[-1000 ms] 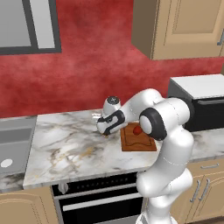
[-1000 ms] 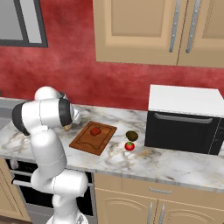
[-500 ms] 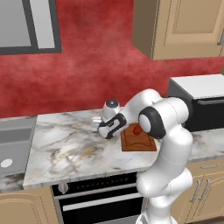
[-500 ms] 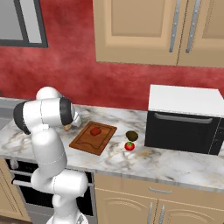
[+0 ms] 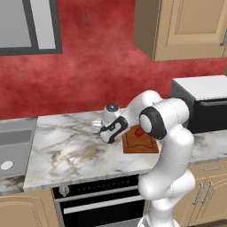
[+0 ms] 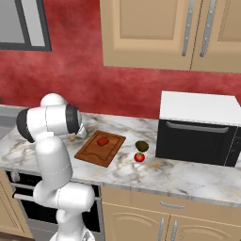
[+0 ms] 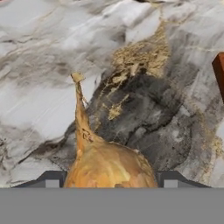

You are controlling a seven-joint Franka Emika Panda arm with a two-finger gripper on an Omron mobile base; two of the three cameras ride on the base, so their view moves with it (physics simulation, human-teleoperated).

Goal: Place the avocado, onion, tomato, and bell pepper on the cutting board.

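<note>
Squarely between the hand (image 7: 109, 181) tips, papery tan onion (image 7: 109, 164) (long pointed top).

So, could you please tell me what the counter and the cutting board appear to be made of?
The counter looks like polished marble: white-grey with dark and golden veins. The cutting board looks like wood with a matte finish: reddish-brown, with a groove along its edge.
</note>
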